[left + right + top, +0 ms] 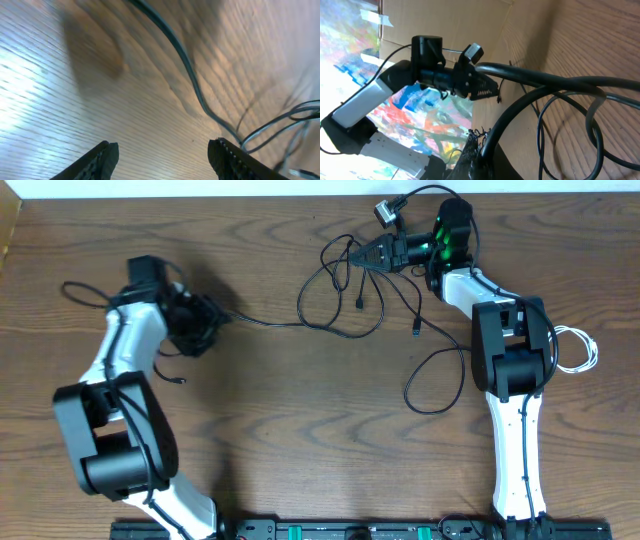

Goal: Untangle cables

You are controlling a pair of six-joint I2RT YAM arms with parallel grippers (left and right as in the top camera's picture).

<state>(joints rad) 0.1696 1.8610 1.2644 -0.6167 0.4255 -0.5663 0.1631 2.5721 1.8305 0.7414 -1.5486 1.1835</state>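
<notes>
Two grippers hang over the brown wooden tabletop (270,410). The right gripper (358,254) is pinched shut on thin black cables (340,305), whose loops sprawl just below it. The left gripper (164,146) stands open, with a single black cable strand (192,80) running ahead of its fingers. A looped white cable (578,350) lies well to the right of the right gripper, beside its arm.

No text, label, brand, number or sign was legible in any view. Multicoloured sheet (427,117) below the cardboard panel (445,20) carried only blotches of colour, too blurred to make out any letters.
</notes>
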